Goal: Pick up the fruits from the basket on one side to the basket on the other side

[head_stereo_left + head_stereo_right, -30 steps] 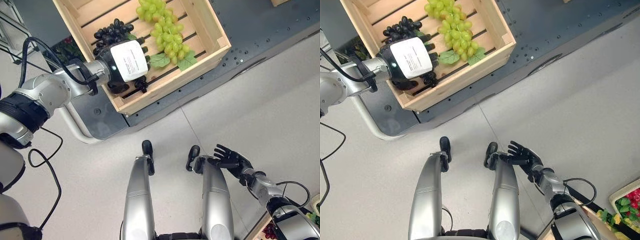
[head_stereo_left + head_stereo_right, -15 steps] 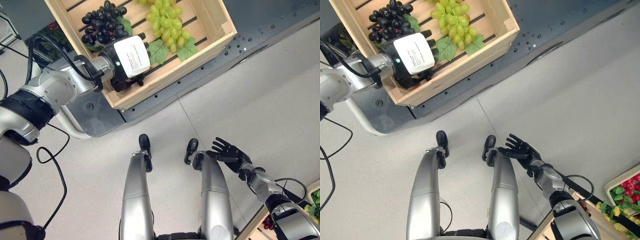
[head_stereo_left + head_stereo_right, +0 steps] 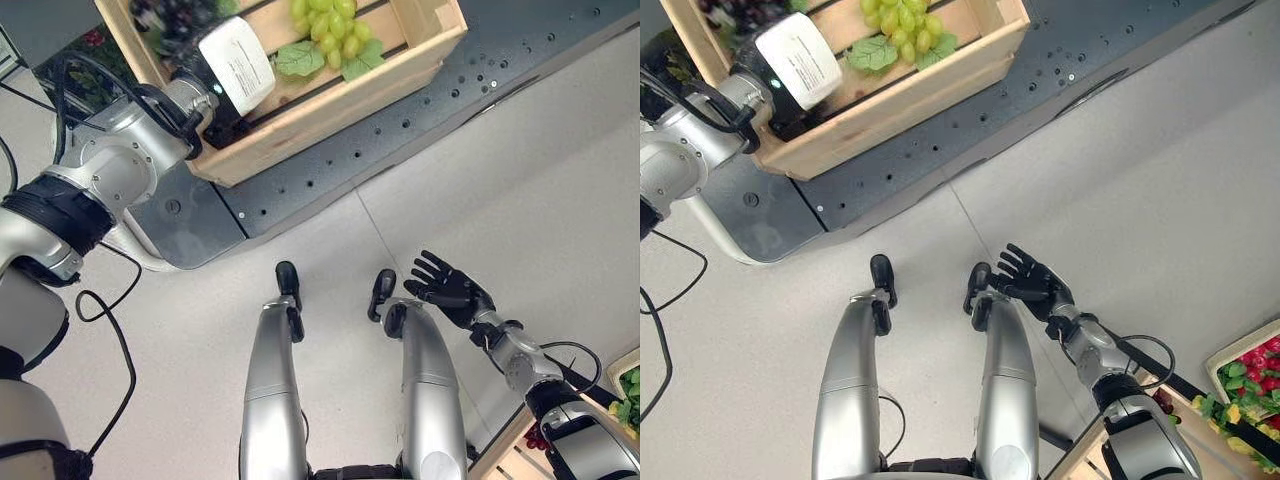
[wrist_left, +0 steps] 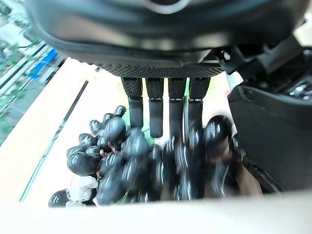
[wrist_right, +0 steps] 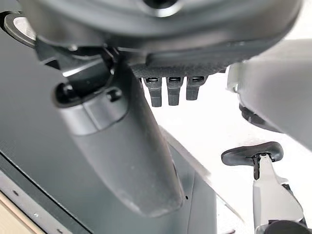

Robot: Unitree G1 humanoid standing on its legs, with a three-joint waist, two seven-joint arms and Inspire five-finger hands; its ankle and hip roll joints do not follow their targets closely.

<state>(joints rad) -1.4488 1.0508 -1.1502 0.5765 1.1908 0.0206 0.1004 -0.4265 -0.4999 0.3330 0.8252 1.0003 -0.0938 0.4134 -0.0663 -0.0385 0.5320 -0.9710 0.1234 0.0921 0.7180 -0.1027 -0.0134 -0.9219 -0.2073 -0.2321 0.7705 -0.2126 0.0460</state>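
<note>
The left hand (image 4: 165, 109), fingers straight and holding nothing, reaches over the dark purple grape bunch (image 4: 141, 165) in the slatted wooden crate (image 3: 330, 95); it seems mid-reach, and the next move calls for closing round the bunch, while the right hand (image 3: 1032, 283) hangs spread and empty.

You see a dark grey platform (image 3: 420, 95) with rows of small holes running from about 9 o'clock to 2 o'clock across the upper scene. A light grey floor (image 3: 520, 220) spreads below it, crossed by a thin seam (image 3: 375, 215) towards 6 o'clock.

A wooden crate (image 3: 330, 95) sits on a dark perforated platform (image 3: 420, 120), which rests on pale floor (image 3: 520, 220) beyond the left hand (image 3: 236, 68)
</note>
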